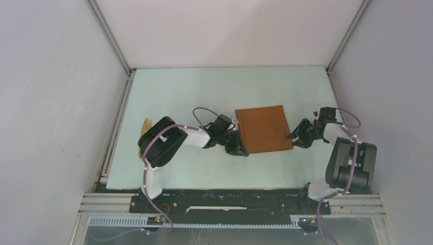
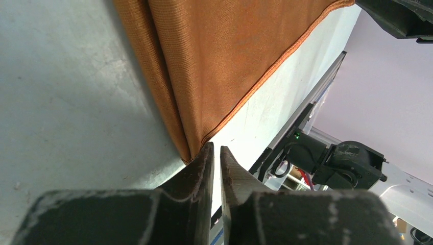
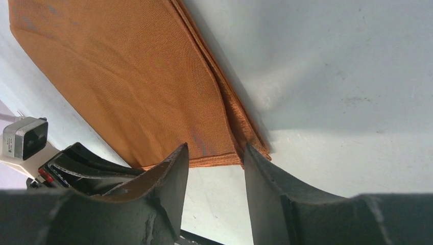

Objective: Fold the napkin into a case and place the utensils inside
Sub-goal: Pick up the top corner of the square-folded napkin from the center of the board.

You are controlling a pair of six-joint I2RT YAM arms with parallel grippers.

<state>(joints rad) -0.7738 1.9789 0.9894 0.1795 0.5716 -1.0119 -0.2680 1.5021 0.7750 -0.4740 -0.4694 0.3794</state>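
The rust-orange napkin lies flat mid-table as a near-square, with doubled layers showing along one edge in both wrist views. My left gripper is at its near-left corner. Its jaws stand almost together with only a thin gap, and the cloth corner lies just beyond the tips, not between them. My right gripper is at the near-right corner, open, with the napkin's hem just past its tips. The light-brown wooden utensils lie at the table's left edge, mostly hidden behind the left arm.
The pale table is bounded by white walls with metal corner posts. A black rail carrying the arm bases runs along the near edge. The right arm's base shows in the left wrist view.
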